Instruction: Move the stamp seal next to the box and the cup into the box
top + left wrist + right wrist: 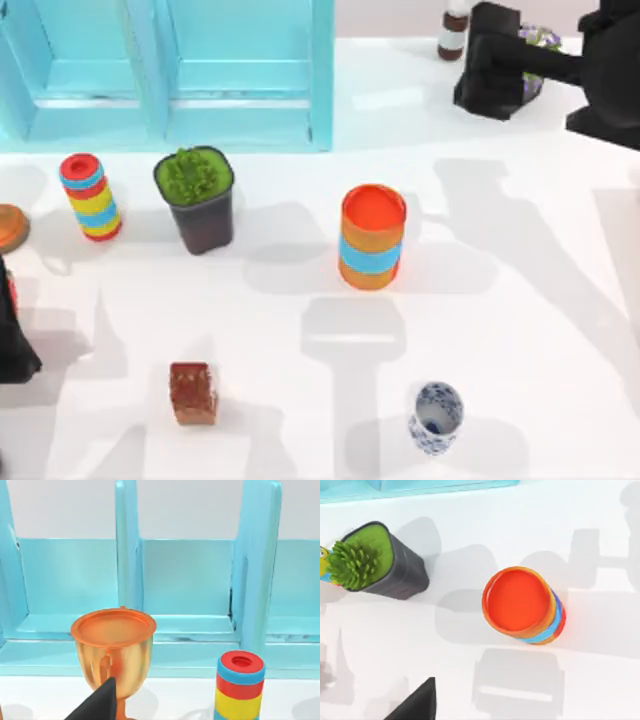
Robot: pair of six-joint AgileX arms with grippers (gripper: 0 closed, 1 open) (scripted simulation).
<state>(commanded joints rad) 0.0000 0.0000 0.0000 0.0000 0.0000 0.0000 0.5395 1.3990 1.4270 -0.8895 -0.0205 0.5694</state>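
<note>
The stamp seal [193,393], a reddish-brown block with a bumpy top, stands at the front left of the white table. The cup [435,417], white with a blue pattern, stands upright at the front, right of centre. The light blue box [322,70] with upright dividers takes up the back left; the left wrist view looks into the box [190,580]. My left gripper [12,350] is parked at the left edge, left of the seal. My right gripper [487,90] hangs at the back right, far from the cup. Neither holds anything that I can see.
An orange cylinder with a blue band [372,237] [522,605] stands mid-table. A dark pot with a green plant [197,198] [375,562] and a striped cylinder [90,196] [240,685] stand before the box. An orange goblet [10,227] [113,650] is far left. A bottle [455,30] stands at the back.
</note>
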